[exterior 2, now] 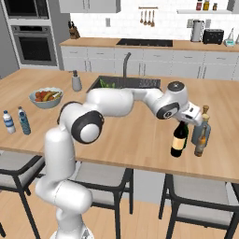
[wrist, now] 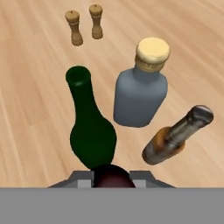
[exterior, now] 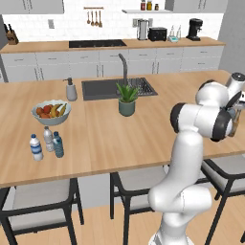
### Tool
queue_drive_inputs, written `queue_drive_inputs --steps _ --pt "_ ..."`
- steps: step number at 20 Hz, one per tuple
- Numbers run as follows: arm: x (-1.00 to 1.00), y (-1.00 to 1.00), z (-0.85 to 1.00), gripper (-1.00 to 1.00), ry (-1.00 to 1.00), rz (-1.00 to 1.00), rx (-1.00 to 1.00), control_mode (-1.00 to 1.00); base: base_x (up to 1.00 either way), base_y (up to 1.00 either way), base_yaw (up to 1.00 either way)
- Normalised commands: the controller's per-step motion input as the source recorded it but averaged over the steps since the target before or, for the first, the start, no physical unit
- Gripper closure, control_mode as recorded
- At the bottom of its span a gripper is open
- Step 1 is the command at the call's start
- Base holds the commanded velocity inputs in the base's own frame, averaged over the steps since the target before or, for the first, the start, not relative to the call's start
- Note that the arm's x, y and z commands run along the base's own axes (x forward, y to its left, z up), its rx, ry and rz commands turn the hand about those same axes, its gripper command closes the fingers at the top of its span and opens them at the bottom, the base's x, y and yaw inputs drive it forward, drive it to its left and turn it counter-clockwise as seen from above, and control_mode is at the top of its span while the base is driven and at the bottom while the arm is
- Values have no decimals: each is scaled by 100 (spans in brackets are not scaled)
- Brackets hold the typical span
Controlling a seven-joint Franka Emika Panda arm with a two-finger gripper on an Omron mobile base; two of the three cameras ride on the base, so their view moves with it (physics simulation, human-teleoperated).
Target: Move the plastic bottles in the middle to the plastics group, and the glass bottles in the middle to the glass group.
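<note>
My gripper (exterior 2: 186, 122) stands over the right end of the island, shut on the neck of the near-black wine bottle (exterior 2: 178, 140) with the tan label, whose base is at the counter. Its dark round top (wrist: 113, 177) fills the gap between my fingers. The dark green wine bottle (wrist: 89, 127) is upright just beyond it. To its right are the squat blue-grey stoppered bottle (wrist: 141, 92) and the slim brown bottle (wrist: 177, 138). Far left, the blue-tinted bottle (exterior: 58, 145) stands by the greyish bottle (exterior: 48, 139) and the blue-capped bottle (exterior: 36, 147).
Two small wooden shakers (wrist: 85, 24) stand beyond the green bottle. A fruit bowl (exterior: 51, 111), soap dispenser (exterior: 71, 90), potted plant (exterior: 127, 98) and sink (exterior: 103, 88) occupy the island's left and middle. Stools (exterior 2: 198, 196) sit under the near edge.
</note>
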Motion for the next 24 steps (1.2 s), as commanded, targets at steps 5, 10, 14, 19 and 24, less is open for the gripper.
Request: queue_drive_inputs --steps 5,10,14,19,24 --pt "6 -12 -22 100 0 0 0 -100 0 0 0" --pt "-17 1 -34 -100 1 2 0 -100 0 0 0" --pt "-19 8 -31 -100 1 1 0 -100 0 0 0" --pt "-2 10 -14 -100 0 0 0 -100 0 0 0" --pt "1 13 4 -100 0 0 1 -100 0 0 0"
